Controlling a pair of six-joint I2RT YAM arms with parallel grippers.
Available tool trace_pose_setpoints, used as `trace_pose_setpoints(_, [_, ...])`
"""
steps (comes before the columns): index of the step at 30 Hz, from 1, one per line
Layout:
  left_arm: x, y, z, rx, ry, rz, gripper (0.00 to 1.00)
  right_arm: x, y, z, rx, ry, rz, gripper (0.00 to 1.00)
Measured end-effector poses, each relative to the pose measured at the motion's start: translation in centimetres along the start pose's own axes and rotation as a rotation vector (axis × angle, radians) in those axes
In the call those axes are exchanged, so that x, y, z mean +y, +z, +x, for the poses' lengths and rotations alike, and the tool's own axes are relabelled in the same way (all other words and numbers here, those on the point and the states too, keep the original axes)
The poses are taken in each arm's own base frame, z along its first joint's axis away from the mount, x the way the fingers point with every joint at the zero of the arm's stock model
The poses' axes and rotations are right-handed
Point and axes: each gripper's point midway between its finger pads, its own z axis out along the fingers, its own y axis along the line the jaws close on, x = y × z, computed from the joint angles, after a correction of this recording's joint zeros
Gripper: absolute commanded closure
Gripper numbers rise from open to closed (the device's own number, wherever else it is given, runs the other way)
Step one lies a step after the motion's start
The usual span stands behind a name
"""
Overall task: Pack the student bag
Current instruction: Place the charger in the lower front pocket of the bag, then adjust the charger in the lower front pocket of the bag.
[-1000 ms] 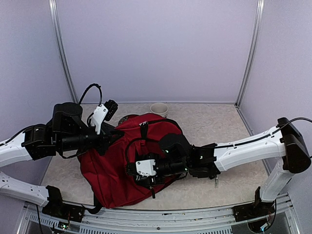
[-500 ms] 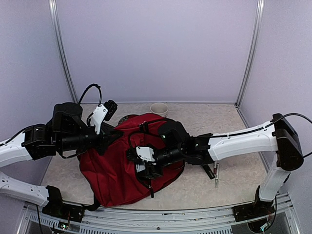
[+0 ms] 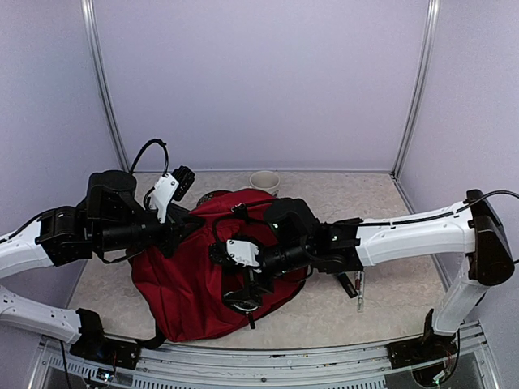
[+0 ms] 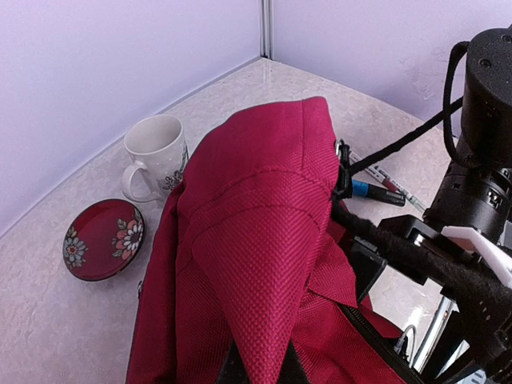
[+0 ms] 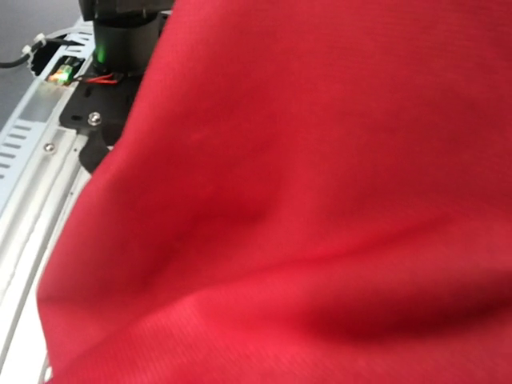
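Observation:
The student bag (image 3: 190,284) is a big dark-red backpack lying in the middle of the table. A black zipper edge shows on the bag (image 4: 264,240) in the left wrist view. My left gripper (image 3: 193,224) is shut on a fold of the bag's upper fabric and holds it raised; the cloth runs to a pinched point at the left gripper (image 4: 260,372). My right gripper (image 3: 242,293) hangs low over the bag's front. Its dark jaws look spread and I see nothing between them. The right wrist view shows mostly blurred red bag cloth (image 5: 304,224), no fingers.
A white mug (image 4: 156,156) and a red flowered saucer (image 4: 100,240) stand behind the bag near the back wall. Pens (image 3: 355,288) lie on the table to the bag's right, one a blue-capped marker (image 4: 372,190). The right arm (image 4: 480,160) crosses close by.
The right gripper's jaws have spread wider and its wrist has shifted slightly over the bag's front. The left gripper and the raised fold have not moved.

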Motion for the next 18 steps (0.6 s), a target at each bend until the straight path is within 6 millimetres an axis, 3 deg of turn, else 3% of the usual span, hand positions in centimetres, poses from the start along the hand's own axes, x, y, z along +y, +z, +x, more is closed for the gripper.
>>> trace_pose_setpoints(6, [-0.2,0.0,-0.2,-0.007,-0.001,0.008,1.00,0.8,-2.0,-1.0,0.006,0.050,-0.031,0.08])
trace_pose_setpoints(10, [-0.2,0.0,-0.2,-0.007,-0.001,0.012,1.00,1.5,-5.6,-3.5,-0.055,0.103,-0.025,0.18])
trace_pose_setpoints(13, [-0.3,0.0,-0.2,-0.007,-0.001,0.018,1.00,2.2,-8.3,-4.2,-0.099,0.169,-0.012,0.24])
trace_pose_setpoints(16, [-0.4,0.0,-0.2,-0.007,-0.001,0.023,1.00,3.1,-9.4,-2.8,-0.105,0.270,-0.004,0.40])
trace_pose_setpoints(18, [-0.5,0.0,-0.2,-0.007,-0.001,0.025,1.00,3.7,-9.2,-0.3,-0.077,0.362,0.014,0.48])
